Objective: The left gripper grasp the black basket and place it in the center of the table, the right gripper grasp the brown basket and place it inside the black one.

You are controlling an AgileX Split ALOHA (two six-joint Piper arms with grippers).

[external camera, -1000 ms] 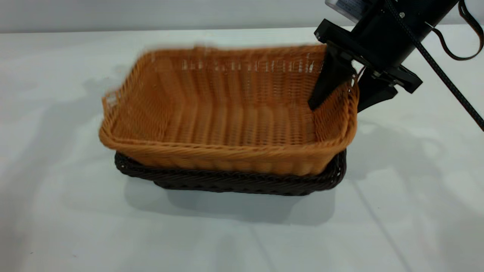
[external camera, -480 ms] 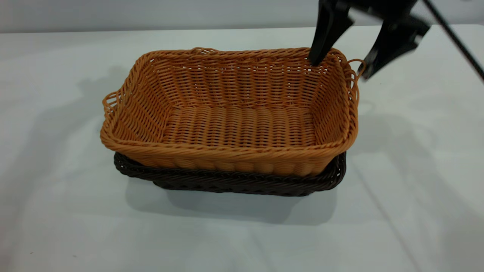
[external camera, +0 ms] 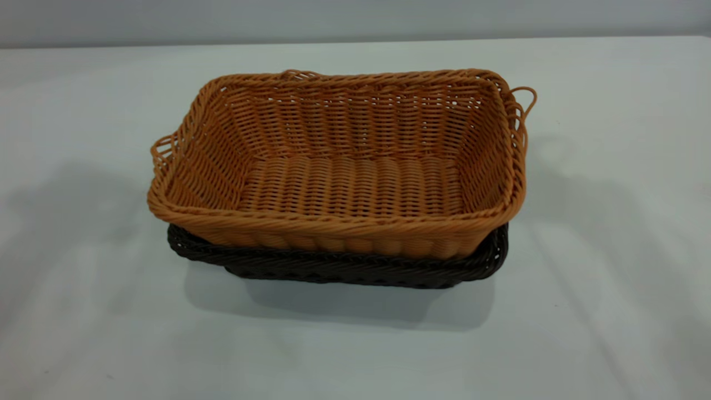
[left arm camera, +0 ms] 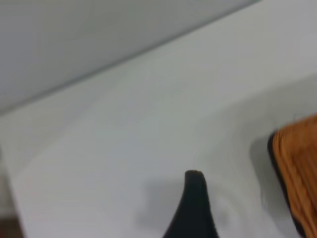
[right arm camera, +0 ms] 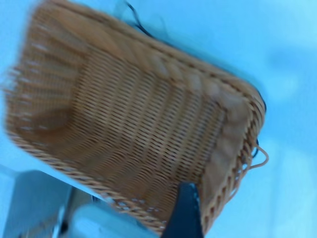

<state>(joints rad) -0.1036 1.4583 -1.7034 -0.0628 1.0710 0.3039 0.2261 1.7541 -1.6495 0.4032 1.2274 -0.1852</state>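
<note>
The brown basket (external camera: 355,183) sits nested inside the black basket (external camera: 339,269) near the middle of the table (external camera: 611,311); only the black rim and lower front wall show beneath it. Neither gripper is in the exterior view. My right gripper (right arm camera: 223,218) hovers above the brown basket (right arm camera: 138,119), open and holding nothing, with one black finger (right arm camera: 185,210) showing over the basket's handle end. My left gripper (left arm camera: 242,208) is off to the side over bare table, open and empty, with one finger (left arm camera: 194,203) showing. A corner of the brown basket (left arm camera: 299,163) and the black rim (left arm camera: 274,153) lie beyond it.
The table (left arm camera: 124,129) is bare white all round the stacked baskets. A grey wall runs along its far edge (external camera: 355,39). Soft arm shadows fall on the table at the left and right of the baskets.
My right gripper let go of the brown basket's right end, rose and left the exterior view. The brown basket settled into the black one and lies still.
</note>
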